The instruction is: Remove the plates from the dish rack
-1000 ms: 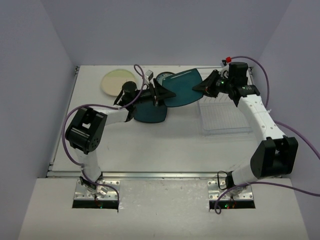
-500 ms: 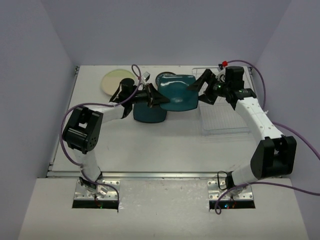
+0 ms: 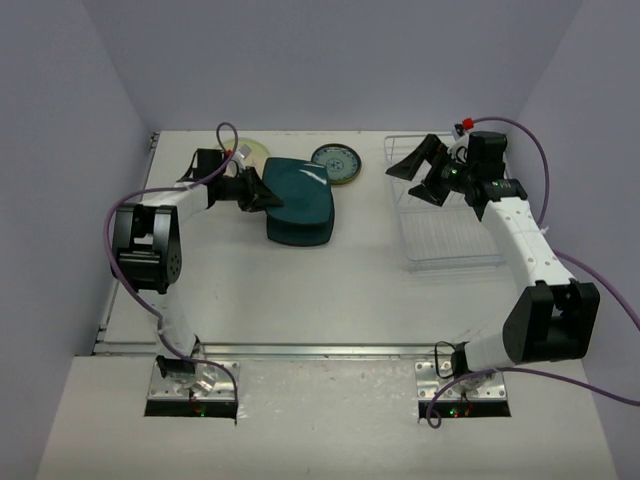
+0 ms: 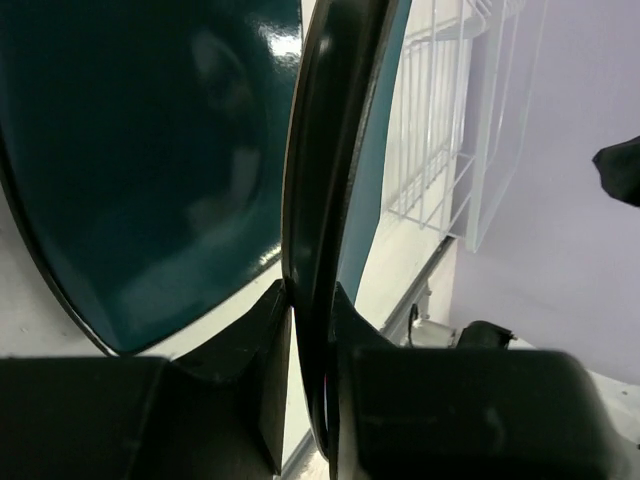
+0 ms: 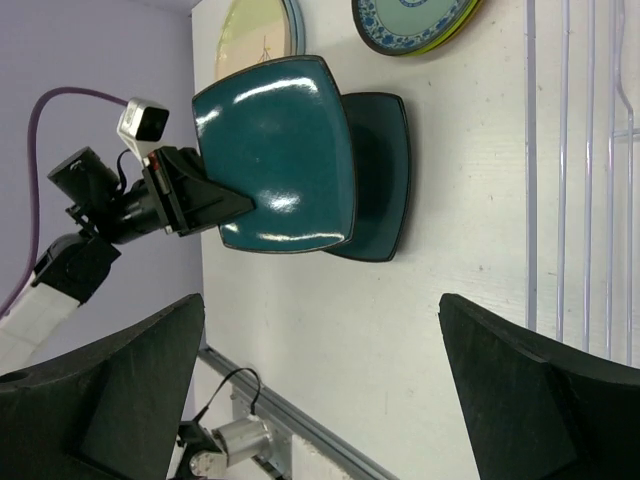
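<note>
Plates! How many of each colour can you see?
Dark-teal square plates: 2
Cream round plate: 1
Blue-grey plate, only its edge showing under the cream one: 1
Teal-patterned round plate: 1
Lime-green plate, only its edge showing under the patterned one: 1
Total: 6

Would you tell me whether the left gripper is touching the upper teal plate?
Touching: the left wrist view shows the left gripper clamped on the teal plate at its rim.

The left gripper [image 4: 308, 300] pinches its black fingers [image 4: 255, 340] on the rim of a dark-teal plate [image 4: 330, 140], seen edge-on and running straight out from the tips. Left of the fingers a second dark-teal plate [image 4: 150, 150] shows its glossy face. Right of them, farther out, the white wire dish rack [image 4: 450, 130] stands on the pale table [image 4: 405, 270].
</note>
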Controlling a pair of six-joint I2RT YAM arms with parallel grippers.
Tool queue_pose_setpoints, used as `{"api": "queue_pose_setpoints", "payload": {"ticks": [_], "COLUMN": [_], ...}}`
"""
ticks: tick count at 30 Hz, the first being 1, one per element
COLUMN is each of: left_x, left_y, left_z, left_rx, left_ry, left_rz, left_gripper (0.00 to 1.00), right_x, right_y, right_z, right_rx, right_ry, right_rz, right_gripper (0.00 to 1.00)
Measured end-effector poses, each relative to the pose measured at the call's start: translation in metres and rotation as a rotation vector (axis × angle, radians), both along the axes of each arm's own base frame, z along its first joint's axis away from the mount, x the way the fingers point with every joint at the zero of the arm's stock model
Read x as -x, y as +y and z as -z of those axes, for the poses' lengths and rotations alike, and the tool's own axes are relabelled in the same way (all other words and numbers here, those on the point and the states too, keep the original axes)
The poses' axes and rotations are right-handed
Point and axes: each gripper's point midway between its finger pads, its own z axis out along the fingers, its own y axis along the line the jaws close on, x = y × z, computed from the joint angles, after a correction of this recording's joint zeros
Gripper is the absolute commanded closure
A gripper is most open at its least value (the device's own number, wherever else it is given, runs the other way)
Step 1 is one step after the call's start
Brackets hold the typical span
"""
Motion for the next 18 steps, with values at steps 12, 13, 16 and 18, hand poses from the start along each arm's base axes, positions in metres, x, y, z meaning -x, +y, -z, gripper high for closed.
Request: {"api": "queue_pose_setpoints", "payload": {"ticks": [12,13,16,18], "left_x": [-0.005,-0.005,-0.007,-0.007], "left_y": [0.0,0.0,-0.001,-0.001], "left_z": [0.041,0.042,0.044,0.045], "left_rx": [-0.013,-0.01,-0.004,0.0], "left_ry": [0.079,0.084,0.089,0.09], "left_rz": [0.038,0.036,0.033,0.034], "left_gripper": [0.96,0.95,0.87,0.82], "right_x": [-0.001,-0.001,0.0,0.0], "right_y": [-0.003,-0.003,-0.003,-0.002], "right_z": [0.002,0.003,0.004,0.005], "right_rx": [0.028,0.028,0.025,0.022], "right_ry": [-0.02,-0.019,-0.015,-0.011], "right_rz": [-0.016,-0.016,-0.023,-0.028], "right_gripper": [0.01,0.01,0.01,0.01]}}
